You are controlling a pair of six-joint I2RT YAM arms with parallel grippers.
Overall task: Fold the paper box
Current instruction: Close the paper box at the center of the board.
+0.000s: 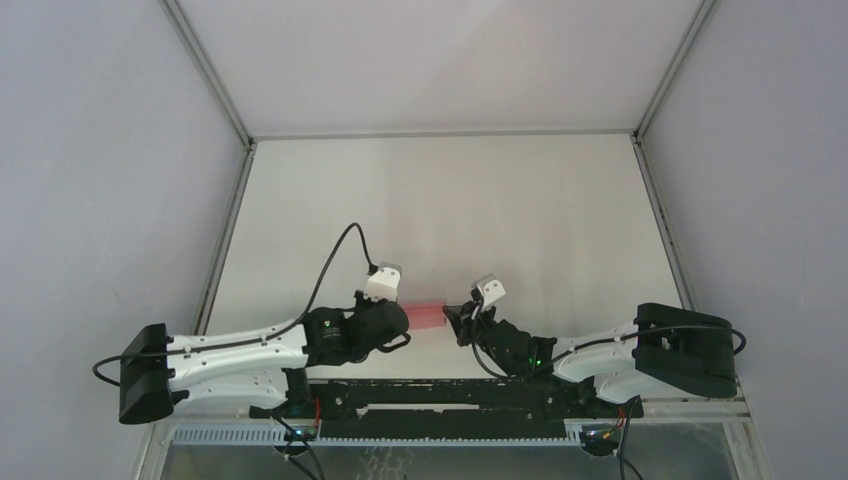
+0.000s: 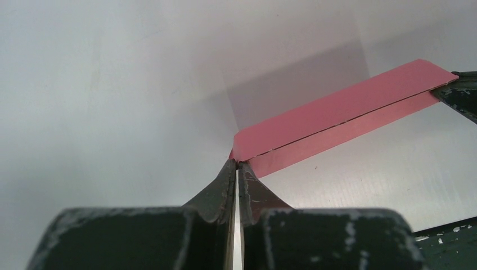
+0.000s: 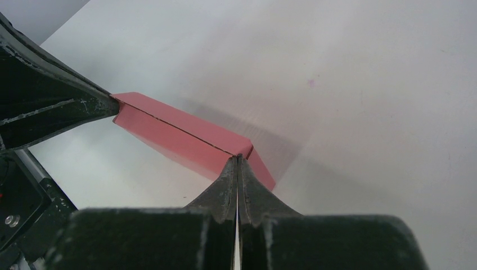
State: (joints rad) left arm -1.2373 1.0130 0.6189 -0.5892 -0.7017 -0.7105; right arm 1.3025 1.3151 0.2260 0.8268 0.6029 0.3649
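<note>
Plainly, white table (image 1: 450, 200), grey walls (image 1: 100, 150), paper box (image 1: 425, 316)

Open table (image 1: 440, 200) fills upper-centre frame; lower centre is barred by paper box (image 1: 426, 316) stretched between left gripper (image 1: 404, 318) and right gripper (image 1: 449, 319).

**Counts: 1 box, 2 arms, 2 grippers**

Paper box (image 1: 427, 316): one, pink, single piece.
Arms: two, left arm (image 1: 240, 350) and right arm (image 1: 590, 362).
Grippers: two, left gripper (image 2: 237, 164) and right gripper (image 3: 238, 158), two fingers each, four in total.
Wrist cameras: two white housings, left wrist camera (image 1: 385, 281) and right wrist camera (image 1: 490, 290).
Table (image 1: 450, 200): one.
</note>
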